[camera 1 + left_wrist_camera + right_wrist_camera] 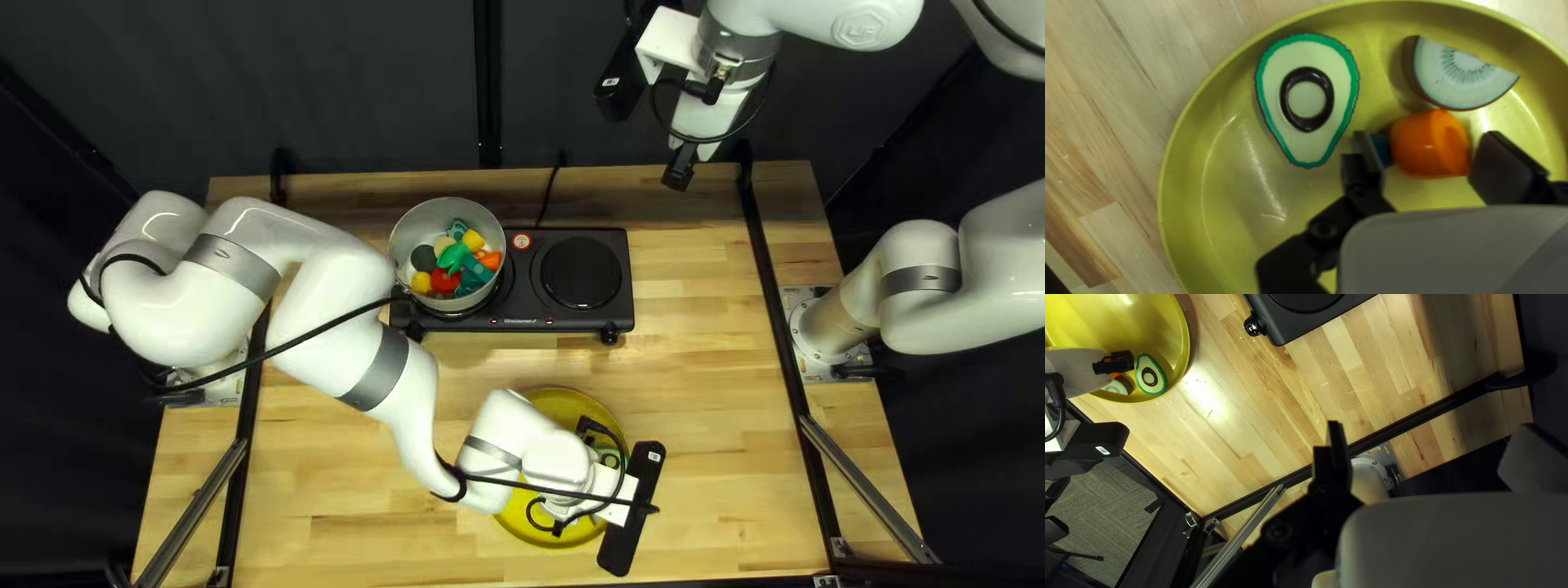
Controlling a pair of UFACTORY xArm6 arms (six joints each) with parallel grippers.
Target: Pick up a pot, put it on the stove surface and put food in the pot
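My left gripper (593, 488) is low over the yellow plate (561, 403), its fingertips hidden in the top left view. In the left wrist view, both fingers of my left gripper (1426, 155) touch an orange food piece (1429, 144) from two sides, inside the plate (1225, 218). The grey pot (406, 234) stands on the left burner of the black stove (577, 320), holding several colourful food pieces (457, 258). Beyond the table's far edge, my right gripper (680, 169) is raised; in the right wrist view this gripper (1426, 449) is open and holds nothing.
Beside the orange piece on the plate lie an avocado half (1263, 103) and a kiwi slice (1462, 81). The stove's right burner (581, 272) is bare. Black rails (778, 294) run along both table sides. My left arm (359, 327) crosses the table's left half.
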